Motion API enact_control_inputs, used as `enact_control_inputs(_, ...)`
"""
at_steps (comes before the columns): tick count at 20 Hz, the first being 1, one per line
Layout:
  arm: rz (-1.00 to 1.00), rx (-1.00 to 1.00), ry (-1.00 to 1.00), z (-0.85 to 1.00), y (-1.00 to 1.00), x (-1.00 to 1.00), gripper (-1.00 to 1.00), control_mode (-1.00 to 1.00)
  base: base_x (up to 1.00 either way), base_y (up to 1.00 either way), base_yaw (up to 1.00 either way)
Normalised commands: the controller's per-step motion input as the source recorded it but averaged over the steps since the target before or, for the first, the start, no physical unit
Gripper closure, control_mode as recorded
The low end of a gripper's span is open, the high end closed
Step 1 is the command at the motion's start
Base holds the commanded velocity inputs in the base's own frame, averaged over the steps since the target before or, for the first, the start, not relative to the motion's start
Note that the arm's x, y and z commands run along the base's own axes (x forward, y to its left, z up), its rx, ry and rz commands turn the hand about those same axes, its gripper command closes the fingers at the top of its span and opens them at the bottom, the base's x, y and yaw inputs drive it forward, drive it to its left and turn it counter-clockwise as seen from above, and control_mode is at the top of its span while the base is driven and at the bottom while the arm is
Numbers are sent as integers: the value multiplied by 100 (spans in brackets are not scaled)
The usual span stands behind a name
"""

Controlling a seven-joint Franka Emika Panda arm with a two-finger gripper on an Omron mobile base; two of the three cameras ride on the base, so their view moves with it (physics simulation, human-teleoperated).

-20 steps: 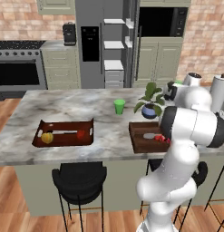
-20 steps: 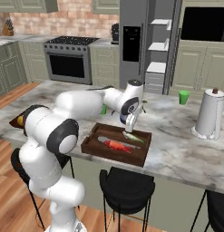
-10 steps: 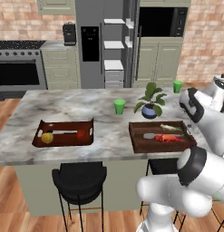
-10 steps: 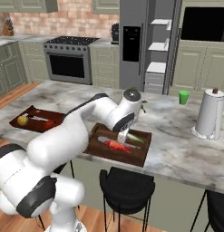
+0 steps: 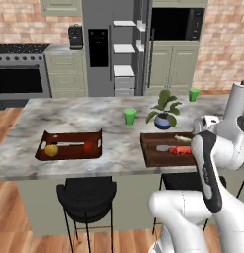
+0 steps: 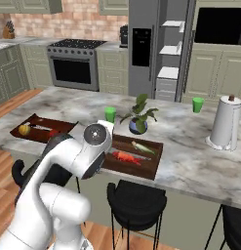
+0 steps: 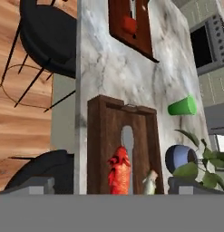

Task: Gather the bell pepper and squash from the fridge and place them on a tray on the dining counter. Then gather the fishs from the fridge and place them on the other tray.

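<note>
On the dining counter (image 5: 94,121), the left tray (image 5: 44,154) holds the yellow squash (image 5: 51,149) and the red bell pepper (image 5: 88,146). The right tray (image 5: 153,155) carries the reddish fish (image 5: 180,150) and the pale silvery fish (image 5: 183,139). In the hand view my gripper (image 7: 114,185) is open, its fingertips (image 7: 38,183) wide apart above the near end of that tray (image 7: 97,149). The reddish fish (image 7: 120,174) and the silvery fish (image 7: 149,183) lie free between them. The grey fridge (image 5: 108,49) stands behind with one door open.
A green cup (image 5: 130,116) and a potted plant (image 5: 163,113) stand behind the trays. A second green cup (image 6: 197,104) and a paper-towel roll (image 6: 224,122) are at the right end. Black stools (image 5: 86,197) line the counter's near side.
My arm has swung back from over the right tray toward the base. Both fish stay on the tray. The gripper remains open.
</note>
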Motion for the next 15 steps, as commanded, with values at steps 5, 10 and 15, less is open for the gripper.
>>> enact_control_inputs(5, 0, -14, -12, 100, 88, -86, -100, -100, 0, 0, 0)
enact_control_inputs(10, 3, -8, 0, 97, 21, -28, -100, -100, 0, 0, 0)
enact_control_inputs(15, 0, 0, -12, 33, -28, -71, -100, -100, 0, 0, 0)
